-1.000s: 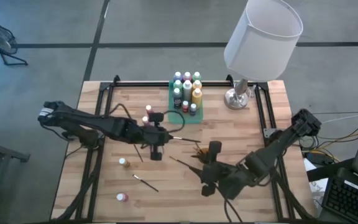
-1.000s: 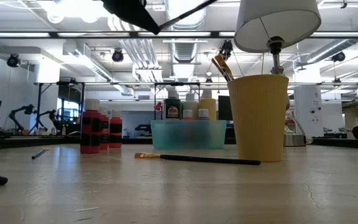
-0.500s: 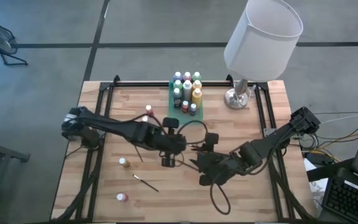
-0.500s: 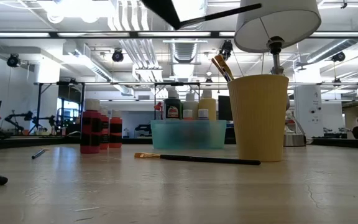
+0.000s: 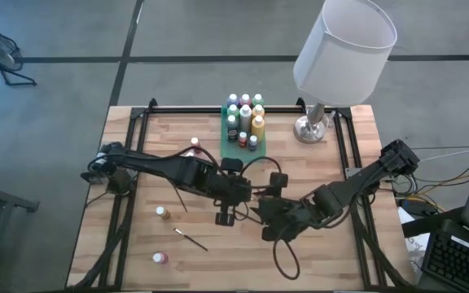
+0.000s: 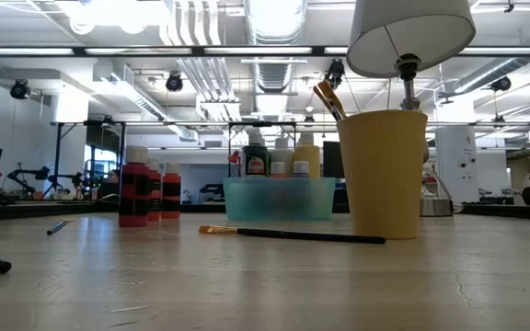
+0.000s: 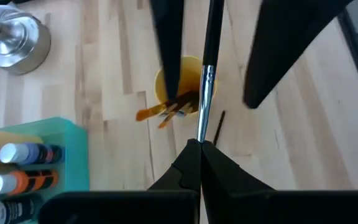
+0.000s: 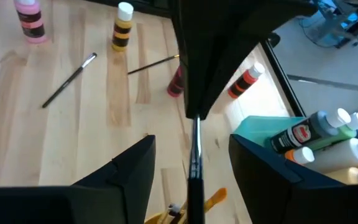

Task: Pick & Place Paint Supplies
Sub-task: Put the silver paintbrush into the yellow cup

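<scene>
A dark-handled paintbrush [image 7: 205,87] was pinched tight by the left gripper [image 7: 199,144] right above the yellow cup [image 7: 178,93], which already had brushes in it. The right gripper [image 8: 191,155] was spread wide just beside the cup. Paint bottles [image 5: 244,114] were parked in the green tray [image 5: 255,155] beyond the cup.

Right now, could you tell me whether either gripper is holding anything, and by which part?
The left gripper holds a paintbrush by its bristle end, handle toward the right gripper. The right gripper has open jaws and holds nothing.
</scene>
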Controlling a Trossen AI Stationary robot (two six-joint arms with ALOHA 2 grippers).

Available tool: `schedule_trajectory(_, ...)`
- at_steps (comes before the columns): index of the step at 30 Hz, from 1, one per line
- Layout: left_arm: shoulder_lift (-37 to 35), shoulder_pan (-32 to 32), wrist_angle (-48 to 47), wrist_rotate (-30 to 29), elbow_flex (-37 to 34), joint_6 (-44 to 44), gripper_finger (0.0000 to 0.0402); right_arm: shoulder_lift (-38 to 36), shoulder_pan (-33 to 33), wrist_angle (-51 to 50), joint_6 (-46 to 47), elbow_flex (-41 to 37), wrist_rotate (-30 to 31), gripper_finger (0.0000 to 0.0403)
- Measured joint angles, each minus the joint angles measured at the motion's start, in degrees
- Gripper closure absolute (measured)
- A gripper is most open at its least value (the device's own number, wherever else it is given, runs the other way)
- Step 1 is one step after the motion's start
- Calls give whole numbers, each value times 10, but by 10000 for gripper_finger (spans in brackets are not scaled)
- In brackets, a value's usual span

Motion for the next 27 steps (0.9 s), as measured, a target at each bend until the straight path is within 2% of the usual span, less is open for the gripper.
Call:
schedule_trajectory(5, 0, -1, 1, 28, 6, -1, 401, 0, -8, 0, -5, 0, 1, 201)
schedule_trajectory(11, 0, -1, 2, 29, 7, -1, 402, 0, -8, 0, -14, 0, 0, 223)
schedule_trajectory(18, 0, -1, 18, 40, 12, 1, 401, 0, -9, 1, -18, 0, 0, 268)
schedule_trajectory(25, 0, 0, 23, 36, 15, 1, 401, 0, -9, 1, -32, 0, -7, 337)
schedule_trajectory(27, 0, 0, 22, 34, 15, 1, 401, 0, -9, 1, -34, 0, -9, 341)
